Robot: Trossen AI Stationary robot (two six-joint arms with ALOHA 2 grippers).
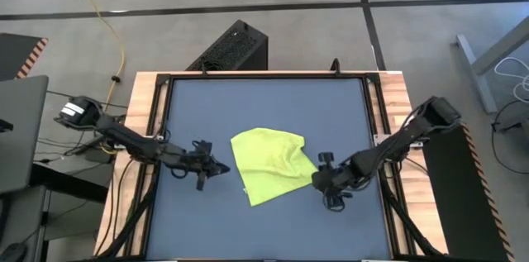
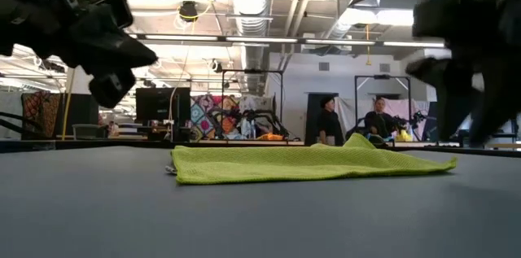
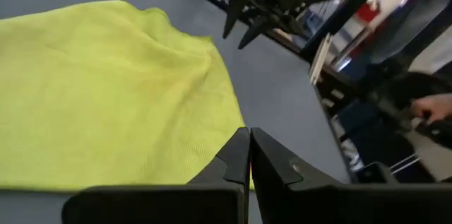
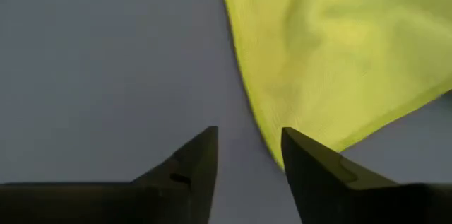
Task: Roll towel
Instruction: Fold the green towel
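The small lime yellow-green cloth towel (image 1: pixel 269 164) is seen lying flat and unrolled mid-table, flanked by the left gripper (image 1: pixel 221 169), pressed together, and the right gripper (image 1: pixel 317 181), spread empty beside its edge.

A dark blue-grey table (image 1: pixel 190 113), framed in pale wood, carries a single lime-green towel (image 1: pixel 269 163), lying loosely spread and rumpled near its centre, nearer the right edge.
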